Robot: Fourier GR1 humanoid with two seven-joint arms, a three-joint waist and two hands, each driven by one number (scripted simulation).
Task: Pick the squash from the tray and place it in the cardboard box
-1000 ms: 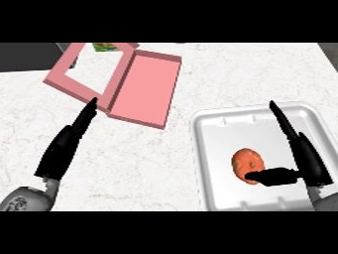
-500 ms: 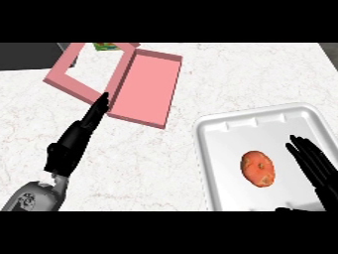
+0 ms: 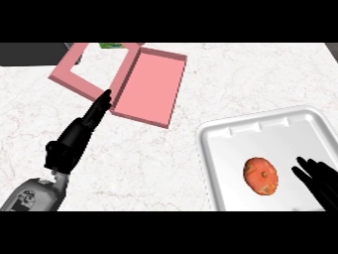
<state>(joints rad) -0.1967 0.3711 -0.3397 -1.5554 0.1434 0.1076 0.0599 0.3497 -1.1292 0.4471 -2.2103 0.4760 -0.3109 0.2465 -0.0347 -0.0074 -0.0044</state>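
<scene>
The right hand (image 3: 325, 183) is lying over the lower right part of the white tray (image 3: 230, 133), fingers straight and spread, holding nothing, fingertips just beside the squash (image 3: 262, 175) but apart from it. The squash is resting flat on the tray floor, untouched. The left hand (image 3: 76, 136) is standing open at the left of the counter (image 3: 223, 64), fingers straight, pointing toward the pink cardboard box (image 3: 151, 84), which is lying open well apart from the tray with something green showing at its far edge.

Risks, as judged:
- The rounded squash is likely to roll or skid across the smooth tray if the fingers are nudging it before closing.
- A closure from one side is likely to pinch it off-centre.
- The raised tray rim may be catching the hand on lift-out.
</scene>
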